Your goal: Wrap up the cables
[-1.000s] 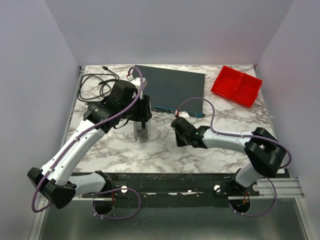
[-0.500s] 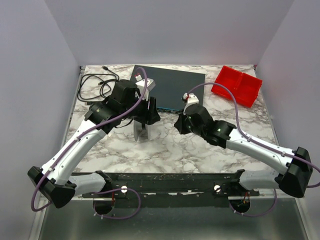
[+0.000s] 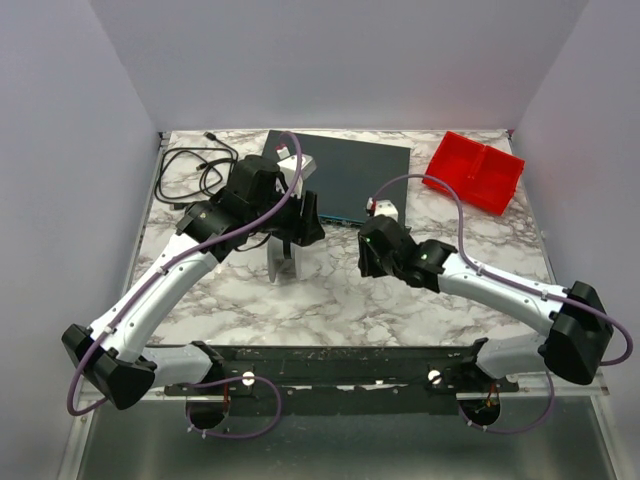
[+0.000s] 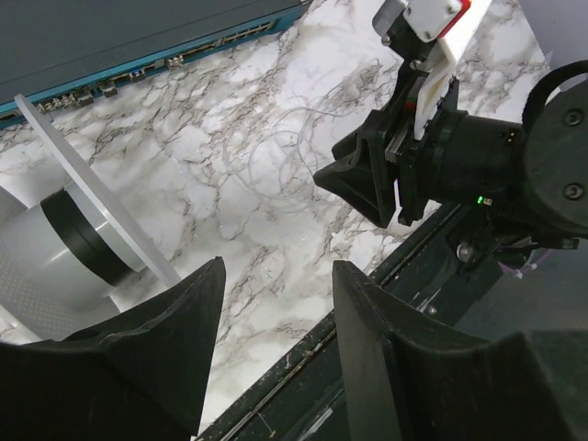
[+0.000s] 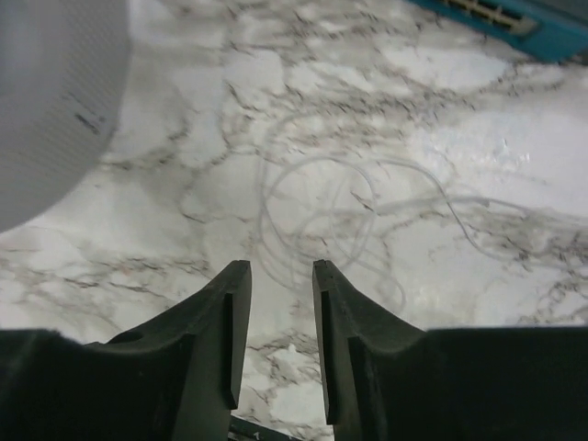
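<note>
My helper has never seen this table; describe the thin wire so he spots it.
Find the flat dark box with a teal front edge at the back of the marble table. In front of it, between the white spool and the right gripper, lies the wire in loose loops. It is pale and hair-fine, unlike the thick black cord at back left.

The left arm (image 3: pixel 150 295) and right arm (image 3: pixel 500 288) bend toward each other. The left gripper (image 4: pixel 277 285) has its jaws about half open. The right gripper (image 5: pixel 278 276) points down, jaws narrowly parted.
</note>
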Controlling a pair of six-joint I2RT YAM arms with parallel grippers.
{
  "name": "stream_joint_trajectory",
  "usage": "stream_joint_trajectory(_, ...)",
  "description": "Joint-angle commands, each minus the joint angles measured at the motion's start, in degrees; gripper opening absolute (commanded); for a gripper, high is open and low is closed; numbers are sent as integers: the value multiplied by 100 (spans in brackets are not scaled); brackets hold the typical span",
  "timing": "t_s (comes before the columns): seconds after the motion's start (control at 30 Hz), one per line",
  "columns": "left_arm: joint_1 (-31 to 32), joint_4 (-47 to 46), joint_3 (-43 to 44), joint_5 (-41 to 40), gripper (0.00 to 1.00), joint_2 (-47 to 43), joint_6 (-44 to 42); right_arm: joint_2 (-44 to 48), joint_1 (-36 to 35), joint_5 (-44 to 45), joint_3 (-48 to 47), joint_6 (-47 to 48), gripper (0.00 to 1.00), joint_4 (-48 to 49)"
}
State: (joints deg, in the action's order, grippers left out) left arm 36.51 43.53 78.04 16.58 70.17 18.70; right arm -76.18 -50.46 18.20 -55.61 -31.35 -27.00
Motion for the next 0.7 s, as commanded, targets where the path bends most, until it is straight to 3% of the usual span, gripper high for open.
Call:
stream_joint_trajectory(0.0, 16, 128, -11, -233, 52, -204, 62, -113, 10, 457, 192, -425, 42, -397)
stream_joint_trajectory(0.13, 20, 120, -86, -244, 52, -275, 90, -7, 1, 209, 492, -509, 43, -395)
stream_joint_trajectory(0.3, 23, 94, -171, -228, 52, -313, 108, 525, -17, -532, 1118, -297, 52, 108)
stream_joint_trajectory(0.67, 18, 15, -284, -166, 52, -268, 138, -32, -111, -903, 1504, -86, 53, 849)
